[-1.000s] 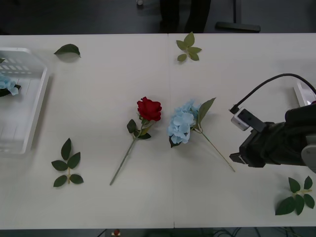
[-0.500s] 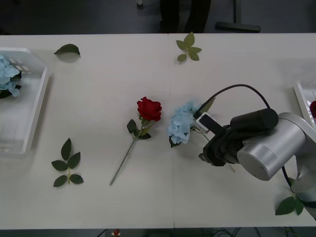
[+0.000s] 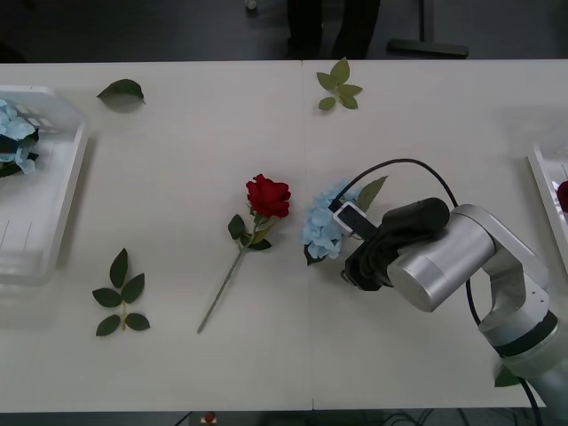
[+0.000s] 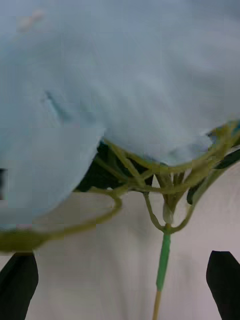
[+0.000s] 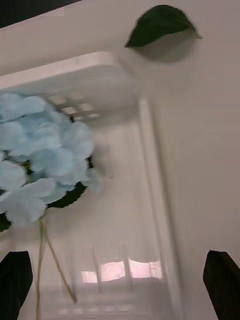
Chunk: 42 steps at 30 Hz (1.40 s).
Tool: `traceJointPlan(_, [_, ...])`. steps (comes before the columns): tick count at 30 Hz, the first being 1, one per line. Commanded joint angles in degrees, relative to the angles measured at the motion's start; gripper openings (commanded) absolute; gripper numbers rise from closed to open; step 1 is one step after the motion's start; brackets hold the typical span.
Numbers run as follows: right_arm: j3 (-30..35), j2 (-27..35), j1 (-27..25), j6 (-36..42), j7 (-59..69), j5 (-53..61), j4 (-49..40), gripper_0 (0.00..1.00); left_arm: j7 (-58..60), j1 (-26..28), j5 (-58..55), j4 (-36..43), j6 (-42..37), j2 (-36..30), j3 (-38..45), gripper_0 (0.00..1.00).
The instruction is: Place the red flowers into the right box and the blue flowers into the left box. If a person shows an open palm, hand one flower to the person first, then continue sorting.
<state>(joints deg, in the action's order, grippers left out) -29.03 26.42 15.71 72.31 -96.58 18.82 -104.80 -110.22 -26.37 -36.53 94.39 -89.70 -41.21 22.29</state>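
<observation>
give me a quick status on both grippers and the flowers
Right gripper open, astride the stem of the blue flower mid-table. Left gripper open over the left box, two blue flowers inside. Red flower lies alongside, close.

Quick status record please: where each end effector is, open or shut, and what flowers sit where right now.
right end effector: open, fingers either side of the blue flower's stem at table centre
left end effector: open, above the left box
left box contents: two blue hydrangeas
right box: rim at table's right edge, something red inside
red rose: lying on the table, left of the blue flower, untouched
</observation>
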Motion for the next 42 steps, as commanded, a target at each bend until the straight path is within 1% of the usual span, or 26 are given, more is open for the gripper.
traceJointPlan(1, [0.6, -2.6, 1.9, -1.6, 1.2, -1.4, 1.9, 0.98, 1.7, -0.5, -1.0, 7.3, -2.8, 5.9, -3.0, 0.99])
traceJointPlan(2, [0.6, -3.0, 2.0, -2.0, 1.1, -1.7, 2.5, 0.98, 1.7, -0.2, -0.8, 9.2, -3.6, 8.1, -4.4, 1.0])
traceJointPlan(6, [0.6, -3.7, 2.7, -3.0, 1.0, -1.5, 4.2, 0.98, 1.8, 2.0, -1.4, 14.7, -3.9, 12.7, -9.4, 1.0])
traceJointPlan(7, [0.6, -3.9, 2.7, -3.3, 1.0, -1.4, 4.5, 0.94, 1.8, 2.8, -1.5, 16.2, -3.6, 14.0, -11.5, 1.0])
traceJointPlan(8, [0.6, -3.9, 2.8, -3.4, 1.0, -1.4, 4.6, 0.82, 1.7, 3.4, -1.5, 17.1, -3.1, 14.9, -13.4, 1.0])
traceJointPlan(9, [0.6, -3.9, 2.8, -3.4, 1.0, -1.5, 4.6, 0.75, 1.7, 3.8, -1.6, 17.7, -2.8, 15.2, -14.4, 1.0])
traceJointPlan(11, [0.6, -3.9, 2.8, -3.3, 0.9, -1.6, 4.6, 0.41, 1.9, 5.0, -2.1, 19.0, -0.2, 15.5, -19.1, 1.0])
traceJointPlan(12, [0.6, -3.9, 2.8, -3.4, 1.0, -1.7, 4.6, 0.34, 1.9, 5.4, -2.2, 19.2, 0.6, 15.5, -20.4, 1.0])
traceJointPlan(13, [0.6, -4.1, 2.8, -3.4, 1.0, -1.9, 4.6, 0.2, 1.9, 5.9, -2.4, 19.2, 2.9, 15.5, -23.3, 1.0])
traceJointPlan(14, [0.6, -4.1, 2.8, -3.4, 0.9, -2.0, 4.6, 0.16, 1.9, 6.2, -2.5, 19.2, 3.7, 15.5, -24.3, 1.0])
traceJointPlan(16, [0.6, -4.2, 2.8, -3.5, 0.9, -2.1, 4.6, 0.04, 1.9, 6.9, -2.1, 18.7, 7.3, 15.5, -28.4, 1.0])
traceJointPlan(18, [0.6, -4.2, 2.8, -3.7, 0.9, -2.2, 4.6, 0.0, 1.9, 7.4, -2.1, 17.7, 10.0, 15.5, -30.9, 1.0])
traceJointPlan(20, [0.6, -4.2, 2.8, -3.8, 0.9, -2.2, 4.6, 0.0, 1.8, 7.8, -2.1, 15.9, 13.3, 15.5, -33.4, 1.0])
traceJointPlan(24, [1.0, -4.2, 2.8, -3.9, 0.7, -2.2, 4.6, 0.0, 1.3, 9.1, -2.0, 11.3, 23.6, 15.5, -38.5, 1.0])
traceJointPlan(26, [1.3, -4.2, 2.8, -3.9, 0.5, -1.9, 4.6, 0.0, 1.2, 9.3, -1.9, 9.8, 26.6, 15.5, -39.7, 1.0])
traceJointPlan(27, [2.1, -4.2, 2.8, -4.0, 0.3, -1.4, 4.6, 0.0, 1.2, 9.6, -1.8, 8.8, 29.1, 15.5, -40.5, 1.0])
traceJointPlan(29, [3.9, -4.2, 2.8, -4.2, -0.2, 0.0, 4.3, 0.0, 0.9, 9.8, -1.6, 7.8, 31.3, 15.5, -41.0, 1.0])
traceJointPlan(32, [7.7, -4.2, 2.8, -4.1, -1.2, 3.7, 3.2, 0.0, 0.4, 10.1, -1.6, 7.7, 31.7, 15.5, -41.1, 1.0])
traceJointPlan(36, [13.8, -4.2, 2.8, -4.1, -2.3, 11.6, 1.0, 0.0, 0.3, 10.7, -4.2, 9.2, 31.7, 15.2, -40.5, 1.0])
traceJointPlan(39, [17.1, -4.3, 2.8, -4.1, -2.6, 17.5, -1.5, 0.0, 0.2, 11.3, -9.0, 11.9, 30.8, 14.1, -38.5, 1.0])
traceJointPlan(42, [18.7, -4.3, 2.9, -4.9, -2.3, 23.3, -3.7, 0.0, -0.4, 11.5, -15.7, 14.7, 27.3, 12.6, -34.9, 1.0])
